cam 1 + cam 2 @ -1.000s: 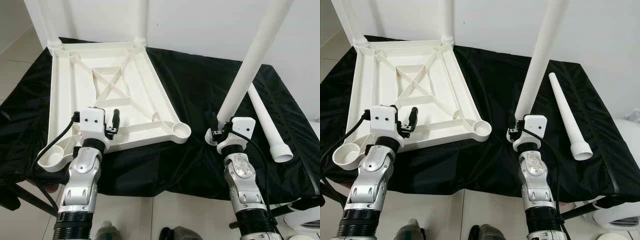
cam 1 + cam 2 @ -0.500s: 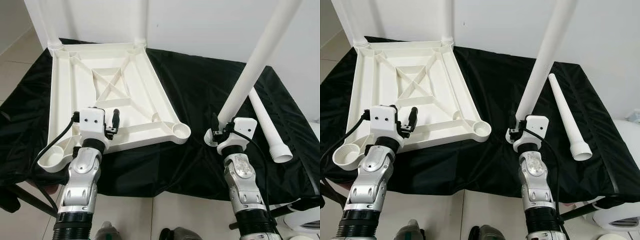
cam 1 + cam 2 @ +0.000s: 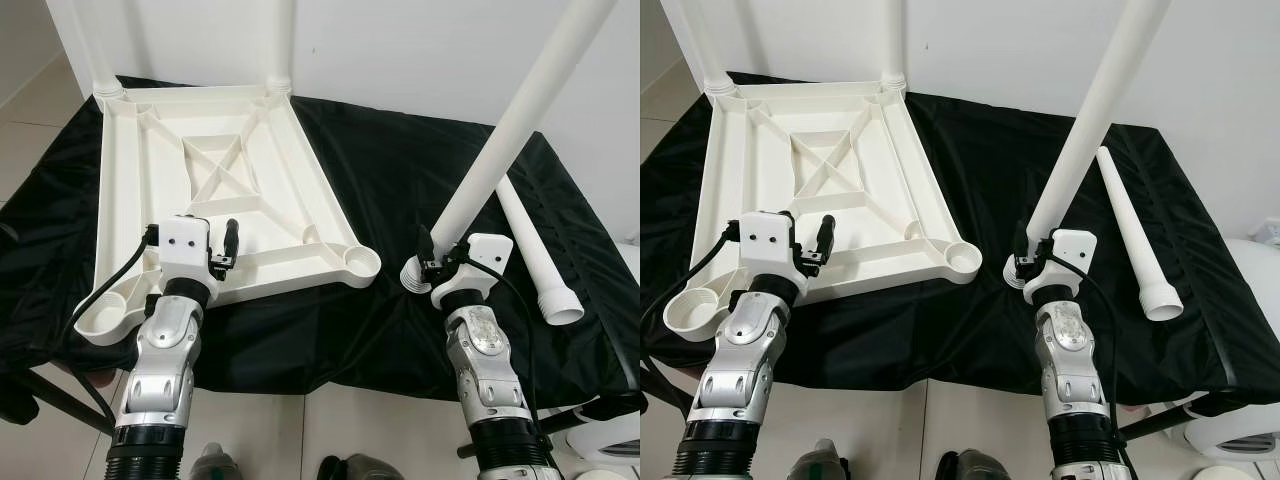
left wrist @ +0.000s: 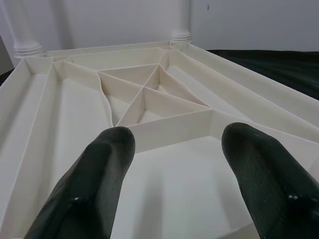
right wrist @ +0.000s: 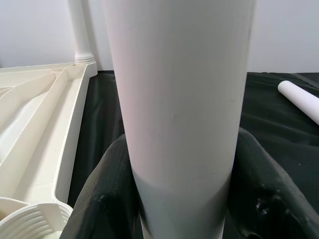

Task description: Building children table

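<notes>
White plastic leg point(image 3: 1090, 130): light, stiff, prob. slick; right hand point(image 3: 1028, 262) clamps it near threaded base, good hold. Left hand point(image 3: 226, 248) spread over upturned table frame point(image 3: 180, 160).

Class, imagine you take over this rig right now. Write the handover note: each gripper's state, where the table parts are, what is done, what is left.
Right gripper: shut on the held leg, which stands tilted, its threaded end just beside the tabletop's near right socket.
Left gripper: open, hovering over the near end of the upturned tabletop, holding nothing.
Done: two legs stand in the far corner sockets.
Left: seat the held leg in the near right socket, then fit the spare leg, lying on the black cloth, into the near left socket.
</notes>
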You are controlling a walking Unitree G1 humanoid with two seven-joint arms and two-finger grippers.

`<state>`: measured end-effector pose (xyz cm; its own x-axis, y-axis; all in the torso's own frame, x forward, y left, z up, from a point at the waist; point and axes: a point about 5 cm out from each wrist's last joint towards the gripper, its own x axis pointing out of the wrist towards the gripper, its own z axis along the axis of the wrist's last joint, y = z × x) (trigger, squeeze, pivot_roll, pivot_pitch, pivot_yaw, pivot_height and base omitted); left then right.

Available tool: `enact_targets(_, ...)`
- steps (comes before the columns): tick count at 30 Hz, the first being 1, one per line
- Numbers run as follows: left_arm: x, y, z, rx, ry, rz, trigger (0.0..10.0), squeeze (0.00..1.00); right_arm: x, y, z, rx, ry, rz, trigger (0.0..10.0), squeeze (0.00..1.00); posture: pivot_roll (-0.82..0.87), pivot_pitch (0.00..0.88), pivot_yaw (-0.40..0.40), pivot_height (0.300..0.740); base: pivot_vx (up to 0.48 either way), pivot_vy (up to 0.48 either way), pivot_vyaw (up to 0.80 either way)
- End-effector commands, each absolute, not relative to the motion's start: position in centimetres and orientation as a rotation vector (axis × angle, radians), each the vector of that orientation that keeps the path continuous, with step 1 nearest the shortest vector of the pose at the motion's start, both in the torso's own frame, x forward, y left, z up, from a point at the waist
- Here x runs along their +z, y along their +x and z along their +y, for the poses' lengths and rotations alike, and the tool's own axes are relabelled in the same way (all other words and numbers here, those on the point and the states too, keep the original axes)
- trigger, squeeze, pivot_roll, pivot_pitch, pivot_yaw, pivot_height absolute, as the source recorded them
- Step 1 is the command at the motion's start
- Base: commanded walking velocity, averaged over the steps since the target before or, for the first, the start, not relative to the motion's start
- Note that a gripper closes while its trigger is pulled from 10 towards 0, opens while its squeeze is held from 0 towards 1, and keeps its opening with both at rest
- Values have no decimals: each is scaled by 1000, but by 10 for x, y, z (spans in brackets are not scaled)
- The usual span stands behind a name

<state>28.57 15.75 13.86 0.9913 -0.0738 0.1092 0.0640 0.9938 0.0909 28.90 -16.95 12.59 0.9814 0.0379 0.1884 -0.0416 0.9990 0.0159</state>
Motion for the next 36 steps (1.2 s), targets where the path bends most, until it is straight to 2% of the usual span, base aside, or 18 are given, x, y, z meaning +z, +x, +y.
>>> enact_targets(1, 141, 285, 157, -52, 84, -124, 10000, 0, 125, 288, -172, 37, 7, -178, 10000, 0, 87, 13, -107, 740, 0, 0, 0)
enact_targets(36, 148, 291, 149, -95, 82, -146, 10000, 0, 129, 291, -174, 21, -4, -194, 10000, 0, 84, 21, -102, 740, 0, 0, 0)
